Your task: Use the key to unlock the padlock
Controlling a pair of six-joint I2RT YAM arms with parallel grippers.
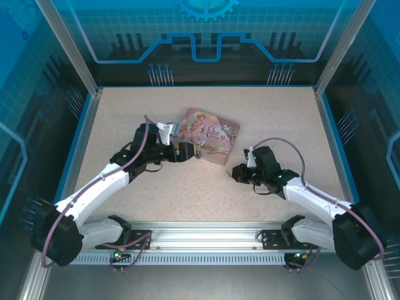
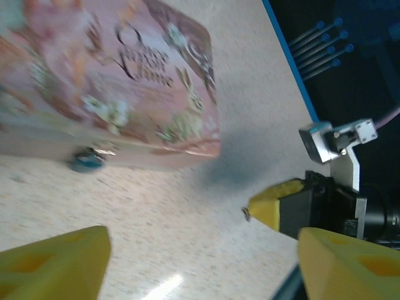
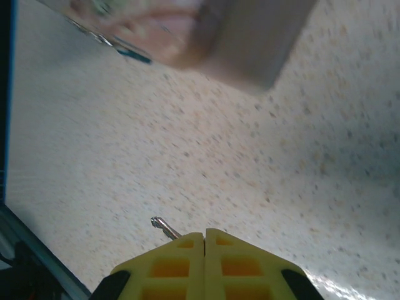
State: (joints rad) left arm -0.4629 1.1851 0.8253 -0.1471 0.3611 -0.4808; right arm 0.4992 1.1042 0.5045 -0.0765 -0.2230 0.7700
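Closest to the overhead camera, your two arm bases sit on a metal rail [image 1: 206, 240] at the near edge of the speckled beige desk [image 1: 187, 200]. Both arms reach inward toward a pink illustrated tin [image 1: 209, 134] that lies flat near the middle of the desk.

Your left tool [image 1: 189, 154] hangs well above the desk, just left of the tin's near side. In its wrist view, its two yellow fingers [image 2: 56, 265] stand wide apart with nothing between them, so this tool is released. The padlock [image 1: 198, 155] is a tiny teal body hanging from the clasp on the tin's near wall, just ahead of the left tool. The left wrist view shows it blurred, close against the tin.

Your right tool [image 1: 234, 173] sits near the tin's right near corner, apart from it. In the right wrist view its yellow fingers [image 3: 237, 265] are pressed flat together, clenched on the key [image 3: 164, 227]. Only the key's thin silvery tip pokes out to the left of the fingertips, above the desk. The left wrist view catches this same tool from the front, with a small dark speck at its yellow tip.

Bare desk lies between the key and the padlock.
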